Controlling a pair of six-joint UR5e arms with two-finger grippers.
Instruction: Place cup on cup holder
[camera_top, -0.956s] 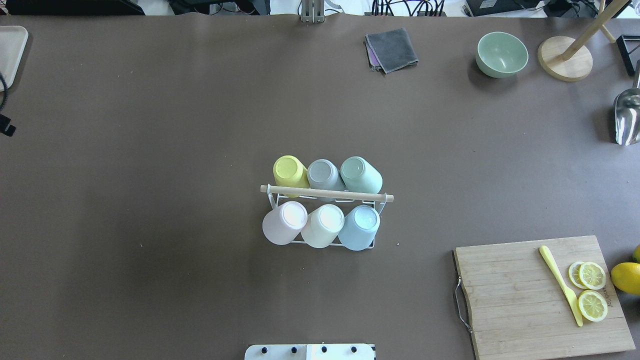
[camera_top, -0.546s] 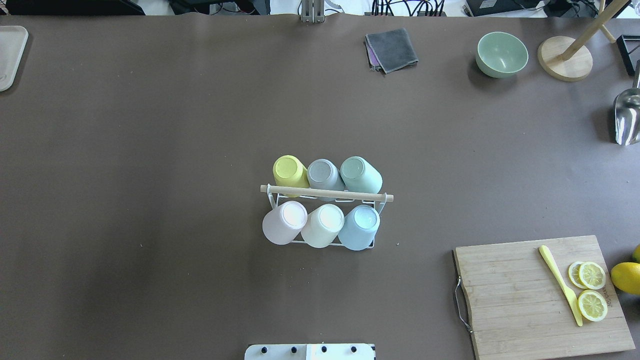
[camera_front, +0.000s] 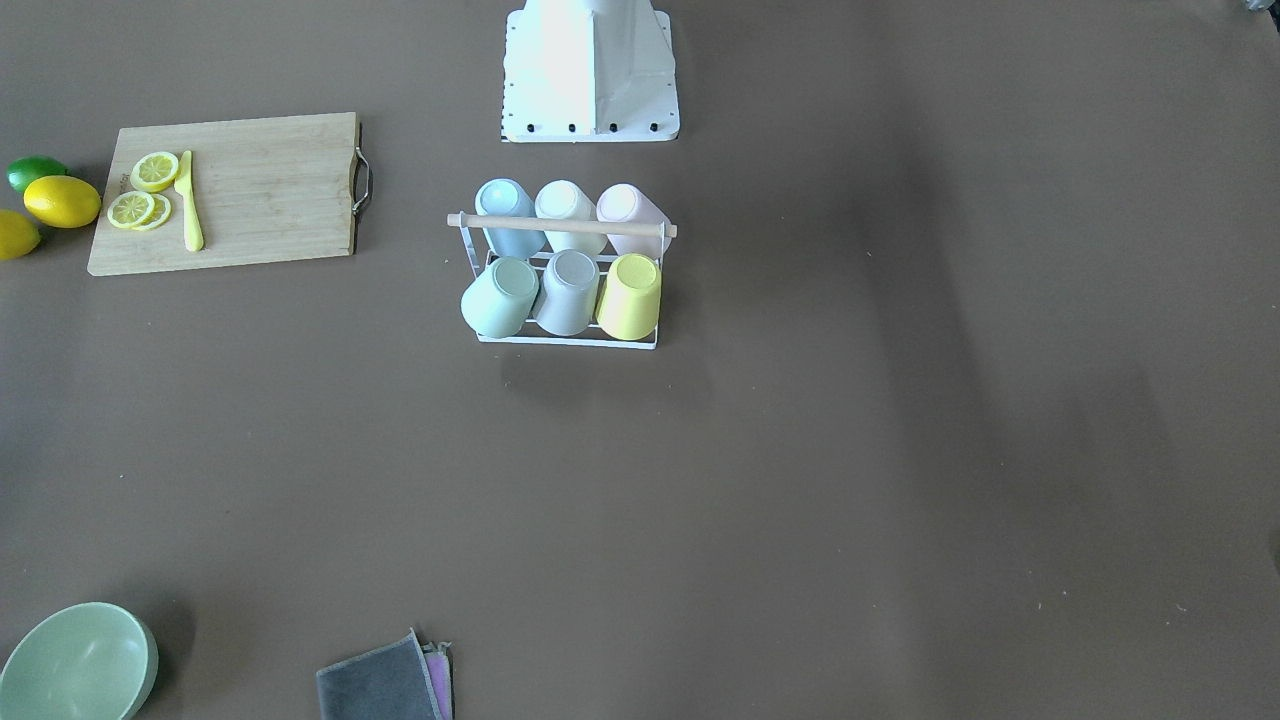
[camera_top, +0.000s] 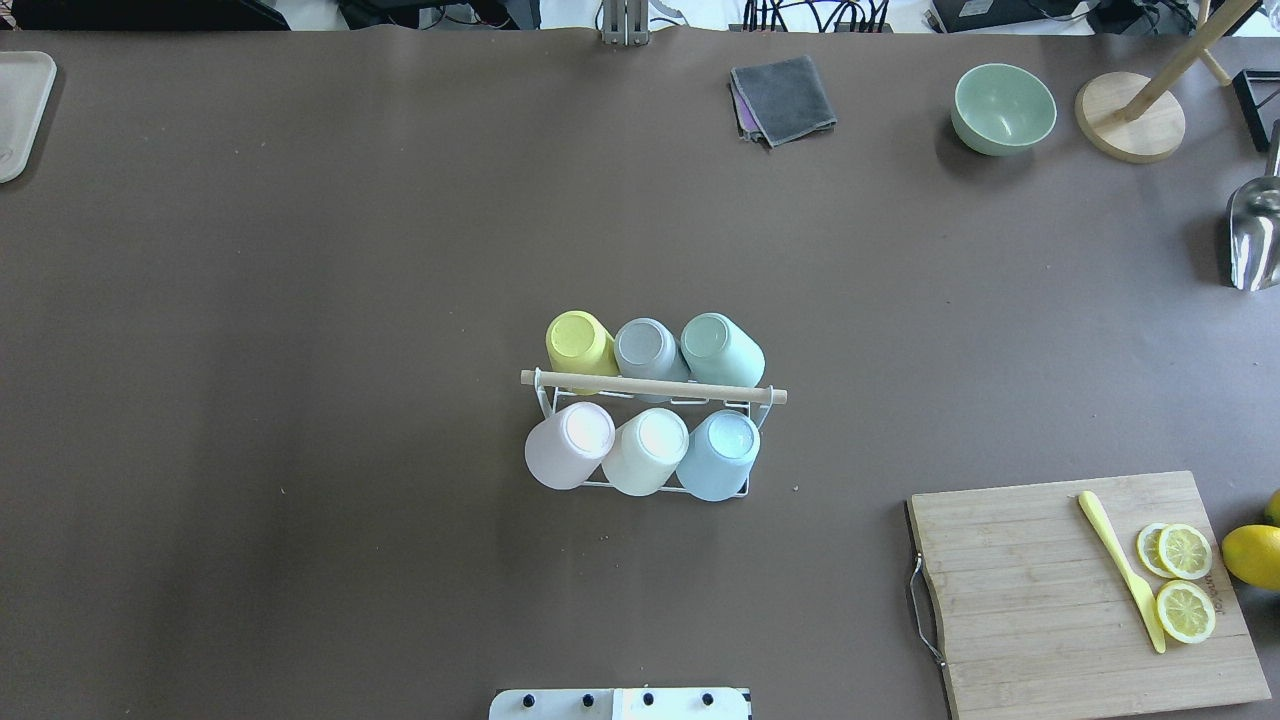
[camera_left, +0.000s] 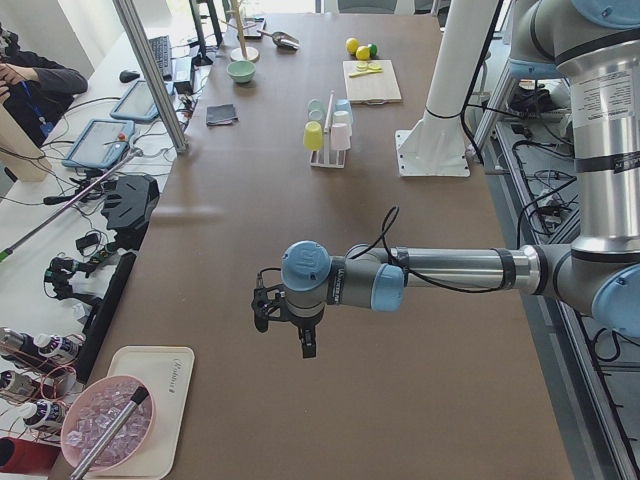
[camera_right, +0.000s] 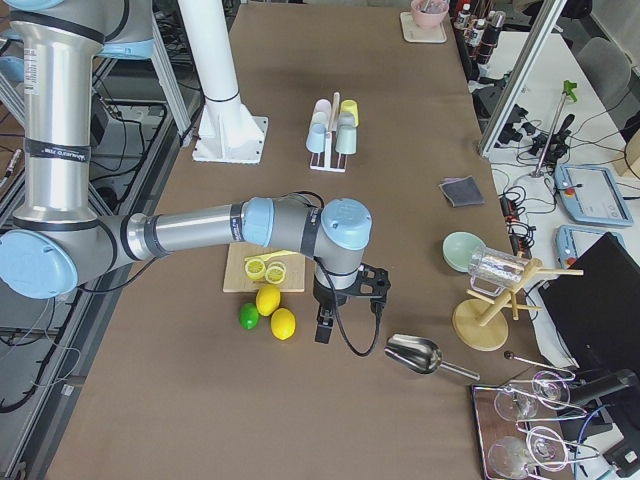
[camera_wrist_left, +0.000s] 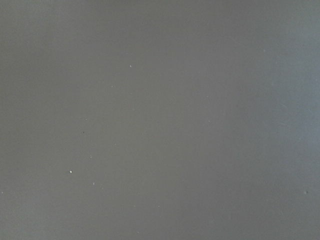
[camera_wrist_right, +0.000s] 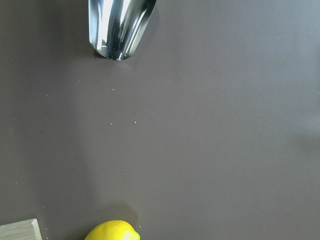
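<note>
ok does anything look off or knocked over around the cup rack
Nothing stands out. The cup holder stands level, and all six cups sit upside down on it, three per side, leaning outward. None lies on the table.

The cup holder (camera_top: 700, 391) stands mid-surface (camera_top: 300, 300), with three cups (camera_top: 652, 348) on its far side and three on its near side. At the near right lies a cutting board (camera_top: 1020, 600) carrying a knife (camera_top: 1122, 572) and lemon slices (camera_top: 1185, 551); what seems to be a lemon (camera_top: 1252, 556) sits just right of it. Along the far right, from left to right, are a cloth (camera_top: 785, 98), a bowl (camera_top: 1003, 108) and a stand (camera_top: 1130, 118).
</note>
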